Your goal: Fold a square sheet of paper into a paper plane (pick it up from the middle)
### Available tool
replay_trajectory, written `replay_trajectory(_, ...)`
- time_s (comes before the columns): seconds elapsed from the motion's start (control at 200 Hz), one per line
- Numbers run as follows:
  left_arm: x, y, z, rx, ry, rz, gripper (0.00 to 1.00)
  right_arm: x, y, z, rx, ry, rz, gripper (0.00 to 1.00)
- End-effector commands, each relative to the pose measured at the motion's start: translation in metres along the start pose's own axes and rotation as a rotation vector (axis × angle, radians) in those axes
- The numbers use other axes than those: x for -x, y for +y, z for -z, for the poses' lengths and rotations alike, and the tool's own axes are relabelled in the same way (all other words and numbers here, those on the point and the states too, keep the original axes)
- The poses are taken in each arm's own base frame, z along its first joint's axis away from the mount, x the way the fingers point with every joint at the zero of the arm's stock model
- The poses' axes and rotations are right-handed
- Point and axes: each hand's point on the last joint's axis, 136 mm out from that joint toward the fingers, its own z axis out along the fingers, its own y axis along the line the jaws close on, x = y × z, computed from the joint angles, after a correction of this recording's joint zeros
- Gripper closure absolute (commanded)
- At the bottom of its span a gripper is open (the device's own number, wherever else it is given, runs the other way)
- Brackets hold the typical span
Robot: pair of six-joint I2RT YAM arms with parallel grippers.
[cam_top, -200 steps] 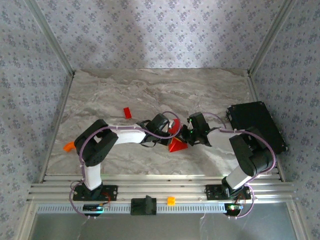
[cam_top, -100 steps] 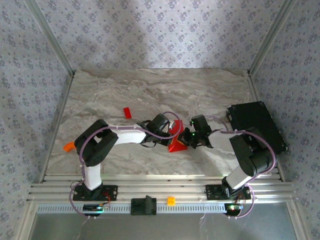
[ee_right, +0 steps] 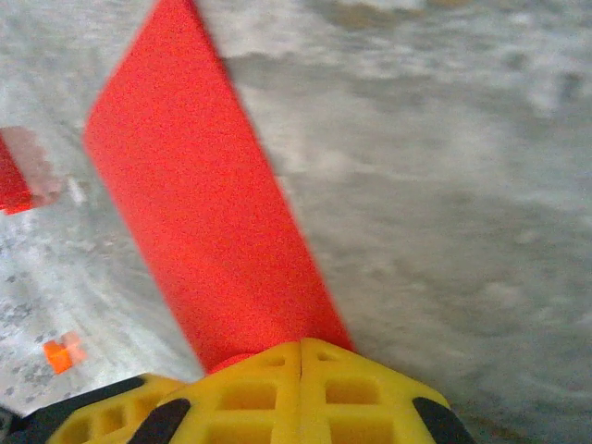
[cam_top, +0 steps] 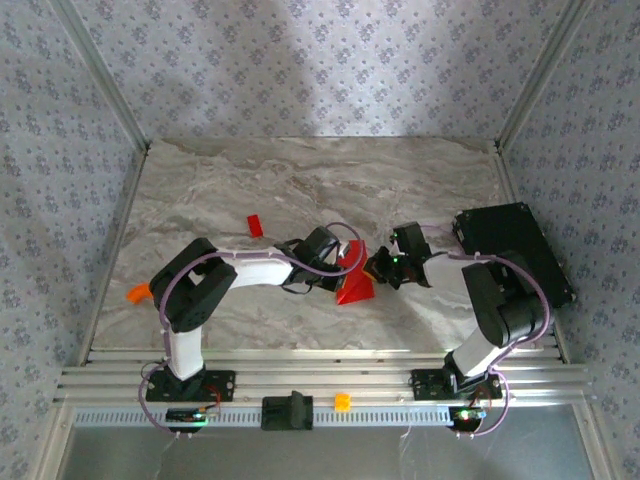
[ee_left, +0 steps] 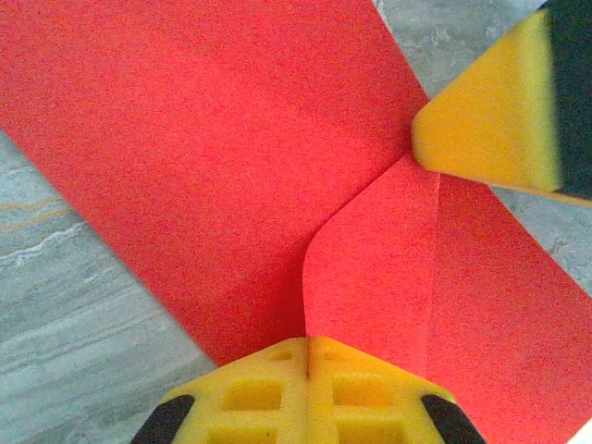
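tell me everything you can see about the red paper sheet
The thin bright red square sheet of paper is matte and partly folded, with one round-cornered flap doubled over its middle. It sits over the grey marbled tabletop between the arms. The left gripper is shut on it and the closed right gripper presses on it.

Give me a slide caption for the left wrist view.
Left hand pinches the folded red paper sheet over the marble table; right hand meets its fold.

- No readable writing, label, brand or number anywhere.
- Just a small repeating flower print on the wallpaper (cam_top: 300, 60) and grey veining on the bench (cam_top: 300, 180).
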Motion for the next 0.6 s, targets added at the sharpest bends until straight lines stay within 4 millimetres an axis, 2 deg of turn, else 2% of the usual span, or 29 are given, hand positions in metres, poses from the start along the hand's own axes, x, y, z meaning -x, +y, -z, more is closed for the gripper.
replay_trajectory(0.0, -0.017, 0.010, -0.007, 0.028, 0.070, 0.006, 0.95, -0.005, -0.031, -0.001, -0.092, 0.007, -0.043, 0.97)
replay_trajectory(0.09, -0.017, 0.010, -0.007, 0.028, 0.070, 0.005, 0.95, 0.002, -0.025, 0.005, -0.052, -0.009, -0.044, 0.97)
replay_trajectory(0.28, -0.016, 0.008, -0.007, 0.025, 0.068, 0.005, 0.95, 0.020, 0.014, 0.024, 0.053, -0.053, 0.021, 0.96)
replay_trajectory(0.345, -0.016, 0.009, -0.007, 0.026, 0.068, 0.005, 0.95, 0.017, 0.029, 0.026, 0.088, -0.042, 0.053, 0.96)
replay_trajectory(0.435, -0.015, 0.009, -0.007, 0.025, 0.066, 0.005, 0.95, 0.004, 0.041, 0.018, 0.095, -0.011, 0.087, 0.96)
replay_trajectory(0.51, -0.016, 0.009, -0.007, 0.026, 0.068, 0.005, 0.95, -0.010, 0.040, 0.007, 0.064, 0.019, 0.102, 0.96)
replay_trajectory(0.595, -0.016, 0.009, -0.007, 0.027, 0.069, 0.005, 0.95, -0.020, 0.020, -0.004, -0.005, 0.043, 0.082, 0.97)
